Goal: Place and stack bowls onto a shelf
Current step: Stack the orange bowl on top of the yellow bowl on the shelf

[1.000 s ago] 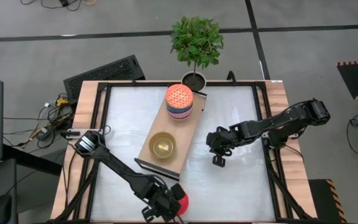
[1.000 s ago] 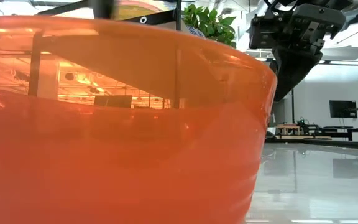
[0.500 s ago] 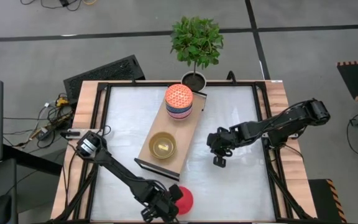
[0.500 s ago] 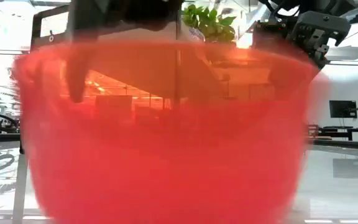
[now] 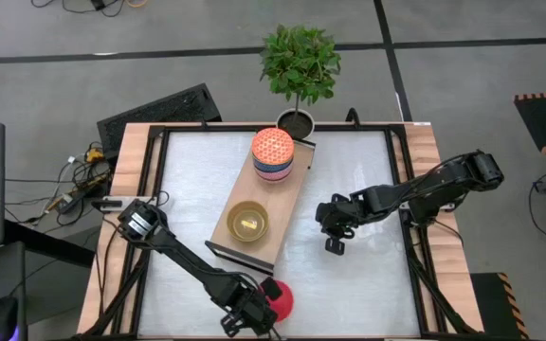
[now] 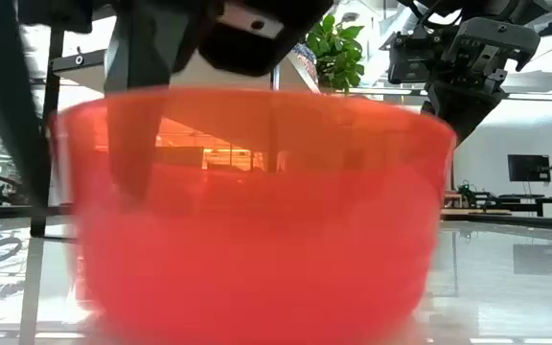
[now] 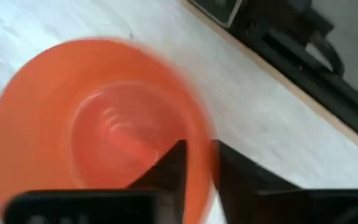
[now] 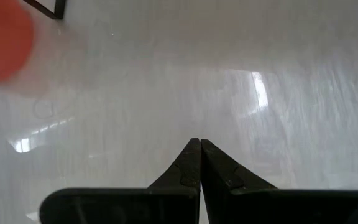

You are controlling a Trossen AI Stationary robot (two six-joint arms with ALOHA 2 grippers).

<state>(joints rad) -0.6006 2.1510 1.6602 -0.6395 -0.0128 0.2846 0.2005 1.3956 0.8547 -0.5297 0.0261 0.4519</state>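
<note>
A plain red bowl (image 5: 280,298) stands close to the table's near edge and fills the low view (image 6: 257,220). My left gripper (image 5: 252,313) is at its rim and shut on it. The shelf (image 5: 285,201) lies aslant in the table's middle. It carries a golden bowl (image 5: 247,221) and a stack of bowls topped by a red-white patterned one (image 5: 272,150). My right gripper (image 5: 333,244) hovers shut right of the shelf, with only bare table under it (image 8: 199,142). My left gripper (image 7: 199,146) has the red bowl's rim (image 7: 197,127) between its fingers, one finger (image 7: 169,171) inside the bowl and the other outside. The fingers come from above, slanting down. Whether the bowl's base is clear of the table, I cannot tell.
A potted plant (image 5: 298,66) stands at the shelf's far end, its light pot (image 5: 295,121) touching the board. A black frame (image 5: 401,189) runs round the white tabletop. Free room lies left of the shelf and between the shelf and the right arm.
The red bowl has moved a little away from the table's near edge and shows smaller in the low view. My left gripper's finger has come down inside the bowl. My right gripper has kept still.
</note>
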